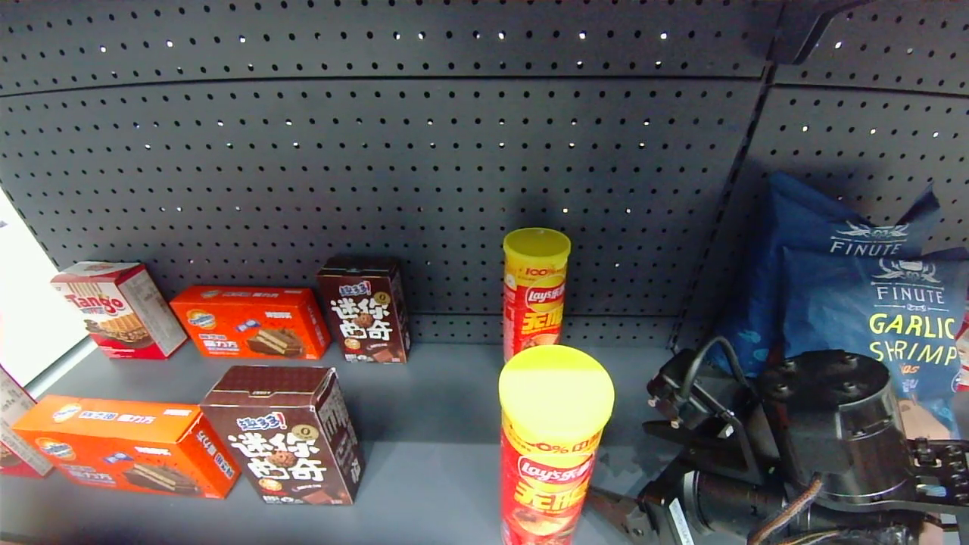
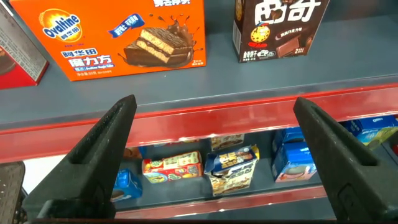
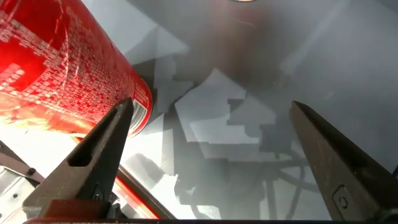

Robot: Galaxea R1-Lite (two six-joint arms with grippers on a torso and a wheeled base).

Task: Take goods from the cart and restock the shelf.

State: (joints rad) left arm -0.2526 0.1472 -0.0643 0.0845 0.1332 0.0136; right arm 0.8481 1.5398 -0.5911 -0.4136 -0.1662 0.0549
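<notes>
Two red chip cans with yellow lids stand upright on the grey shelf, the front can in line with the rear can. My right gripper sits low on the shelf just right of the front can's base. In the right wrist view it is open, and the can lies just outside one finger, not between the two. My left gripper hangs open and empty in front of the shelf's red front edge.
Orange boxes, brown boxes and a red wafer box fill the shelf's left half. Blue snack bags lean at the right behind my right arm. A lower shelf with small packs lies beneath the red edge.
</notes>
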